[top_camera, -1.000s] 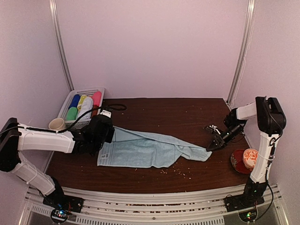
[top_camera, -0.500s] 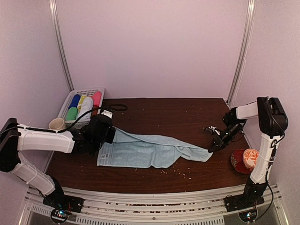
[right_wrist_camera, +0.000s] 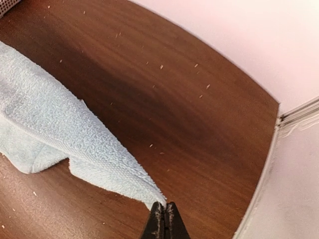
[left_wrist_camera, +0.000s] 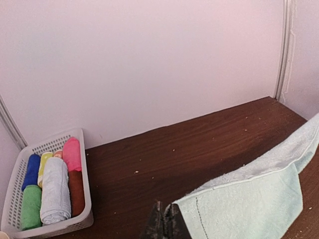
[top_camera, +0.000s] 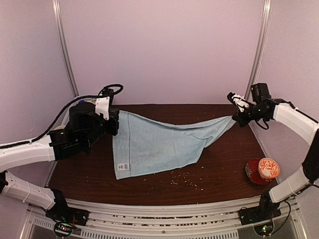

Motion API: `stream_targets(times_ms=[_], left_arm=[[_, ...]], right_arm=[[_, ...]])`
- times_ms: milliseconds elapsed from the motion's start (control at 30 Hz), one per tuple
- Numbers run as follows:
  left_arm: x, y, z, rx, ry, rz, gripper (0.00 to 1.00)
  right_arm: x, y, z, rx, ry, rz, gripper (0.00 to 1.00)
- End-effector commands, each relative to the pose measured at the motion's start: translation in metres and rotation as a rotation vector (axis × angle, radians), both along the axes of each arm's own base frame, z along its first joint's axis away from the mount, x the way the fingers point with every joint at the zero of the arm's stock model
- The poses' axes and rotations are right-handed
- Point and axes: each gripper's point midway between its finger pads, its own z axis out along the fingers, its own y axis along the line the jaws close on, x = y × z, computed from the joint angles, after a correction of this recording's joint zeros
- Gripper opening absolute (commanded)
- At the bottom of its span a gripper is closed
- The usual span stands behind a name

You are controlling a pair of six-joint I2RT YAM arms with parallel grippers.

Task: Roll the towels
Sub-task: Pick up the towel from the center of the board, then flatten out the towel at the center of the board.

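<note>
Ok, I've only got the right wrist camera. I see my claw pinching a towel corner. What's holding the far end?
Observer: The left claw is shut on the opposite corner of the towel, held high over the table.
Operator: Does the towel hang clear of the wood?
Observer: Probably not. From the top view, its lower edge, by the label, seems to reach the surface.
Operator: Anything near my arm's side?
Observer: A red dish with a cup in it sits at the near right.

table (top_camera: 219, 144) dark wood | basket (left_wrist_camera: 50, 143) far-left | red dish (top_camera: 251, 175) right | crumbs (top_camera: 182, 175) scattered
</note>
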Motion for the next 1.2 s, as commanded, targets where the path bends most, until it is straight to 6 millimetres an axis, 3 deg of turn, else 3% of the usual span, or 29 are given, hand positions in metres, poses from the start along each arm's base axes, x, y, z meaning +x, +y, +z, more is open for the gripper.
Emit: stream_targets(times_ms=[0, 233, 400, 500, 600, 667, 767, 900, 933, 1000, 1067, 1167], left_arm=[[-0.019, -0.009, 0.051, -0.049, -0.122, -0.091, 0.0], [-0.054, -0.006, 0.077, -0.086, -0.232, -0.198, 0.0], [-0.084, 0.003, 0.095, -0.131, -0.303, -0.254, 0.0], [-0.089, 0.016, 0.1, -0.158, -0.306, -0.228, 0.0], [-0.077, 0.02, 0.095, -0.144, -0.25, -0.146, 0.0], [-0.057, 0.022, 0.078, -0.103, -0.181, -0.035, 0.0], [-0.014, 0.013, 0.041, -0.054, -0.051, 0.011, 0.0], [0.049, 0.001, -0.017, -0.035, 0.071, 0.0, 0.0], [0.061, 0.001, -0.02, -0.027, 0.076, 0.011, 0.0], [0.097, -0.008, -0.06, 0.05, 0.151, 0.023, 0.0], [0.127, -0.016, -0.083, 0.09, 0.191, 0.024, 0.0], [0.166, -0.029, -0.102, 0.155, 0.175, 0.028, 0.0]], right_arm=[[-0.006, -0.013, 0.063, -0.089, -0.261, -0.054, 0.0], [-0.069, 0.0, 0.119, -0.166, -0.454, 0.154, 0.0], [-0.122, 0.006, 0.179, -0.16, -0.638, 0.233, 0.0], [-0.136, 0.005, 0.194, -0.153, -0.659, 0.238, 0.0], [-0.115, -0.005, 0.183, -0.154, -0.606, 0.149, 0.0], [-0.088, -0.013, 0.159, -0.164, -0.527, 0.075, 0.0], [-0.038, -0.026, 0.108, -0.23, -0.385, -0.018, 0.0], [0.016, -0.037, 0.056, -0.306, -0.284, -0.089, 0.0], [0.029, -0.039, 0.045, -0.326, -0.264, -0.1, 0.0], [0.056, -0.04, 0.02, -0.365, -0.206, -0.097, 0.0], [0.083, -0.041, -0.004, -0.397, -0.146, -0.1, 0.0], [0.122, -0.043, -0.032, -0.432, -0.105, -0.121, 0.0]])
